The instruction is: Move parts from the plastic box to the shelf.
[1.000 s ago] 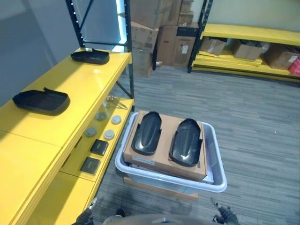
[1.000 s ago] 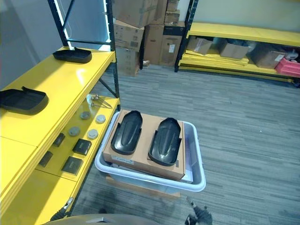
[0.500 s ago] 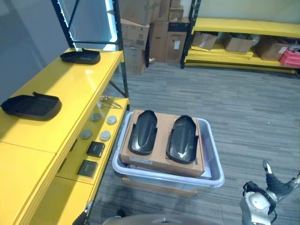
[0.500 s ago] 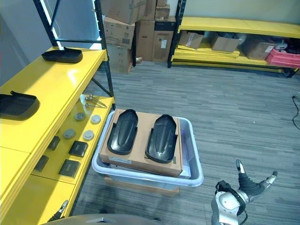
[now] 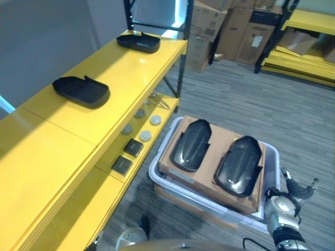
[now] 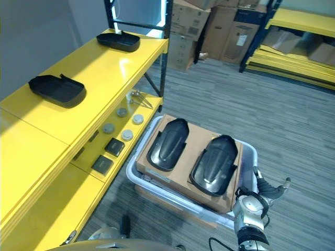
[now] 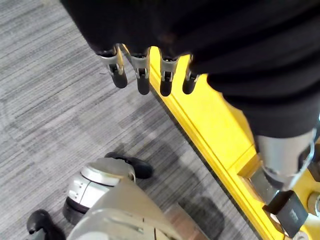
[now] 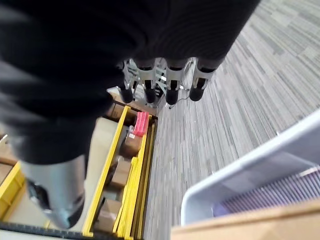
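The right robot hand (image 6: 267,189), fingers relaxed and empty, hangs beside the plastic box (image 6: 140,182) holding two black parts (image 6: 167,145) on cardboard (image 6: 194,140), near the yellow shelf (image 6: 89,99).

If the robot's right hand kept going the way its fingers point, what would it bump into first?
Probably nothing soon. The right hand sits beside the plastic box, fingers aimed away from it over bare floor. Far off in that line is a yellow rack with cardboard boxes, though depth is hard to judge.
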Robot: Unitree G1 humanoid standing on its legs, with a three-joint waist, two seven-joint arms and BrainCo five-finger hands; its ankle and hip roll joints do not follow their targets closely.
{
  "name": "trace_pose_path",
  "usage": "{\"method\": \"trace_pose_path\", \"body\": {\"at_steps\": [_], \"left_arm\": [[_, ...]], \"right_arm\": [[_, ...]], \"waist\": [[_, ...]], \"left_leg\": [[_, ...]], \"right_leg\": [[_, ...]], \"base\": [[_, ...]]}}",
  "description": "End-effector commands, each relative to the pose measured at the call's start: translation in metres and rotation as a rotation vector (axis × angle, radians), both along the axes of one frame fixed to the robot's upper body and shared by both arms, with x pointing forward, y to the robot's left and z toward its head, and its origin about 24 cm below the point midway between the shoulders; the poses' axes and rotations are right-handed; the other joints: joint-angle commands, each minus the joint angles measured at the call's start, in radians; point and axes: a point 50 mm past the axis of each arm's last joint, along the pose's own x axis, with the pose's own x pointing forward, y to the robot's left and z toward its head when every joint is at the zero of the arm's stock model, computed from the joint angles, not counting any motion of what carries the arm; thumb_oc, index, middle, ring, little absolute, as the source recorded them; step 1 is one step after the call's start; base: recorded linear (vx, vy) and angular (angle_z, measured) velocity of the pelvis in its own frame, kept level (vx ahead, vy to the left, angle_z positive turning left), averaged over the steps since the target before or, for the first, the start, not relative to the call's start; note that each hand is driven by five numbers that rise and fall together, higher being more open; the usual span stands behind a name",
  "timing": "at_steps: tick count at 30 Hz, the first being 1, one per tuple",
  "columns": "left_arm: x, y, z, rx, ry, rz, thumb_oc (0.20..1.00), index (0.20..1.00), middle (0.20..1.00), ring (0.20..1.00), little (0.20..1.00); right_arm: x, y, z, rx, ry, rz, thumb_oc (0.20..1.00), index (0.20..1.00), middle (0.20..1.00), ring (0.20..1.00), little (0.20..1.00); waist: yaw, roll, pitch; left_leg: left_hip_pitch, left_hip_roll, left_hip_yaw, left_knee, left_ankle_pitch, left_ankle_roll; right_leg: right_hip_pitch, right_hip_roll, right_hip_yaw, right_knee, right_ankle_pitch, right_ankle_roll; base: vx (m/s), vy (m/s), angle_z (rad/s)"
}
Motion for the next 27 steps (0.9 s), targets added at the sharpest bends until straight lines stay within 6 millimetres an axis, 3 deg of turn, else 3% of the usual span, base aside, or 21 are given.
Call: {"method": "trace_pose_path", "body": {"at_steps": [1,12,16,21,27], "left_arm": [[0.011,0.01,0.002,0.012,-0.003,-0.078,1.0,1.0,1.0,1.0,1.0],[0.022,-0.001,0.001,-0.066,-0.024,-0.118,1.0,1.0,1.0,1.0,1.0],[0.027,0.001,0.003,-0.063,-0.032,-0.124,1.0,1.0,1.0,1.0,1.0],[0.047,0.006,0.008,-0.054,-0.086,-0.138,1.0,1.0,1.0,1.0,1.0],[0.083,0.009,0.017,-0.053,-0.177,-0.162,1.0,1.0,1.0,1.0,1.0]], "right_arm": [[0.001,-0.007,0.004,-0.014,-0.003,-0.02,1.0,1.0,1.0,1.0,1.0],[-0.01,0.0,-0.015,-0.003,0.133,-0.035,1.0,1.0,1.0,1.0,1.0],[-0.019,-0.011,-0.019,-0.002,0.192,-0.035,1.0,1.0,1.0,1.0,1.0],[0.001,-0.02,0.001,-0.049,0.137,-0.006,1.0,1.0,1.0,1.0,1.0],[0.046,-0.031,0.051,-0.123,-0.03,0.02,1.0,1.0,1.0,1.0,1.0]], "waist": [[0.017,0.008,-0.023],[0.019,0.02,0.005],[0.015,0.02,0.019],[0.02,0.027,0.065],[0.03,0.035,0.154]], "left_leg": [[-0.018,0.082,0.015,0.011,-0.02,-0.024],[-0.04,0.063,0.016,0.02,-0.024,-0.018],[-0.049,0.063,0.021,0.029,-0.025,-0.019],[-0.103,0.063,0.002,0.057,-0.042,-0.025],[-0.231,0.066,-0.022,0.116,-0.037,-0.027]], "right_leg": [[-0.095,-0.036,0.038,0.019,0.036,0.046],[-0.129,-0.048,0.049,0.044,0.037,0.048],[-0.143,-0.051,0.053,0.059,0.036,0.049],[-0.191,-0.054,0.069,0.088,0.014,0.053],[-0.291,-0.056,0.07,0.123,0.004,0.037]], "base": [[0.01,0.038,0.31],[0.01,0.032,0.09],[0.04,-0.004,0.02],[-0.08,-0.025,0.03],[-0.24,-0.033,0.08]]}}
